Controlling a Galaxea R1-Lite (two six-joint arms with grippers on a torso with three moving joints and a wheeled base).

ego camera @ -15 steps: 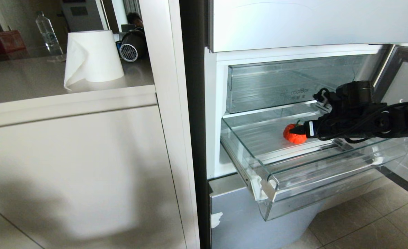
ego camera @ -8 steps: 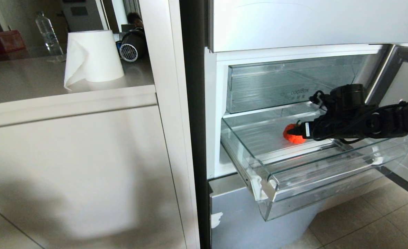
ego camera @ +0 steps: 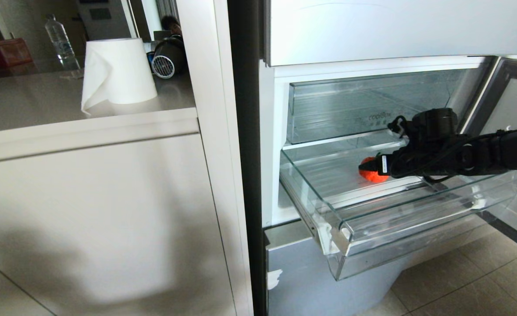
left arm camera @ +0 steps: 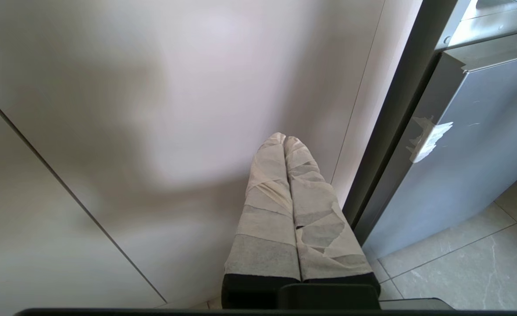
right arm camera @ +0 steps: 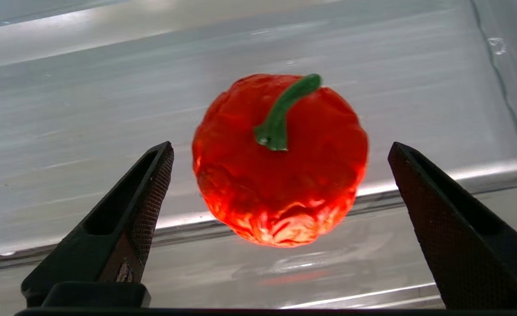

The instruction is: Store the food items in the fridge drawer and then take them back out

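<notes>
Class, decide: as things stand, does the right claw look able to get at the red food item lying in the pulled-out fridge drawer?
Probably yes. The right claw is open, the red food item sits just ahead between its fingers, untouched, and nothing stands between them in the fridge drawer.

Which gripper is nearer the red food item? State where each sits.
Right. The right gripper is open, its fingers flanking the red food item in the fridge drawer; the left gripper is at the cabinet.
</notes>
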